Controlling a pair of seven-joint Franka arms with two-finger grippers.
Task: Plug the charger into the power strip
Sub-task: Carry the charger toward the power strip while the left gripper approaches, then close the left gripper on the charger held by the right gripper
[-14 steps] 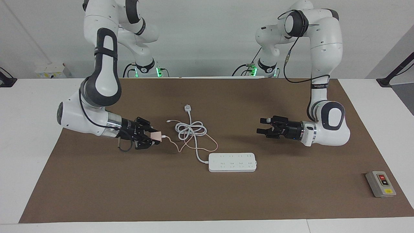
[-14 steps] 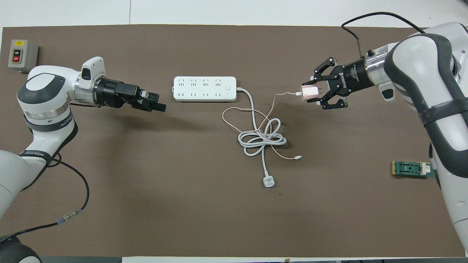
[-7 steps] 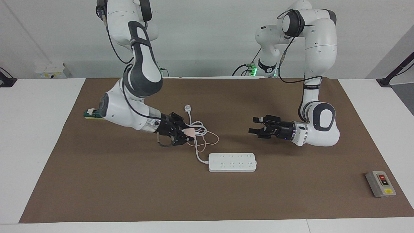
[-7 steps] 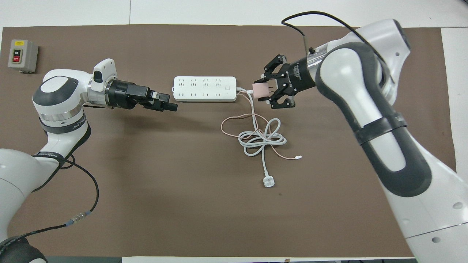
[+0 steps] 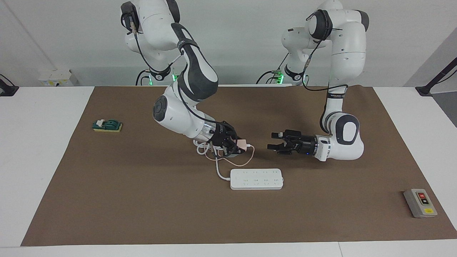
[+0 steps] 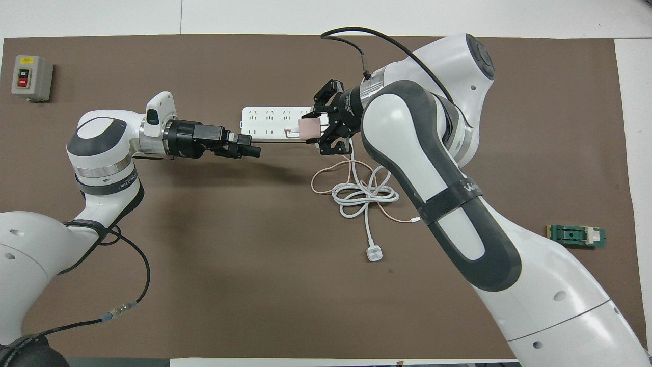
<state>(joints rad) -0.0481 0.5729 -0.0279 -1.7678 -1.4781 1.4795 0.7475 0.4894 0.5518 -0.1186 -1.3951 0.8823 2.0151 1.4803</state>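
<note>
right gripper [image 5: 238, 145] [image 6: 317, 128] is clamped on the charger [image 5: 242, 143] [image 6: 308, 128], held up in the air, not in a socket. charger's prongs point at 3 o'clock in the overhead view, so sideways along the strip's length, not down at the sockets. in the overhead view it covers the strip's end toward the right arm; in the facing view it hangs clear of the strip, at its 11 o'clock. its thin pink cable [image 5: 246, 162] [image 6: 326, 176] droops from the grip and loops over the mat.

power strip [image 5: 256, 179] [image 6: 267, 122] lies flat on the brown mat [image 5: 142, 200] [image 6: 229, 255], long axis 9-to-3 in both views, sockets facing up. its thick white cord [image 6: 364, 196] leaves the end toward the right arm, coils up nearer the robots, tangled with the pink cable, and ends at a white plug [image 6: 375, 253] lying loose.

left gripper [image 5: 274, 141] [image 6: 252, 150] hovers low, fingers wide apart and holding nothing, pointing at 9 o'clock in the facing view toward the charger, with a gap between them.

open mat at 6 o'clock of the strip in the facing view. grey button box [image 5: 420, 202] [image 6: 31, 77] sits near the mat corner at the left arm's end, well apart. green block [image 5: 107, 125] [image 6: 575, 236] sits near the mat edge at the right arm's end.
</note>
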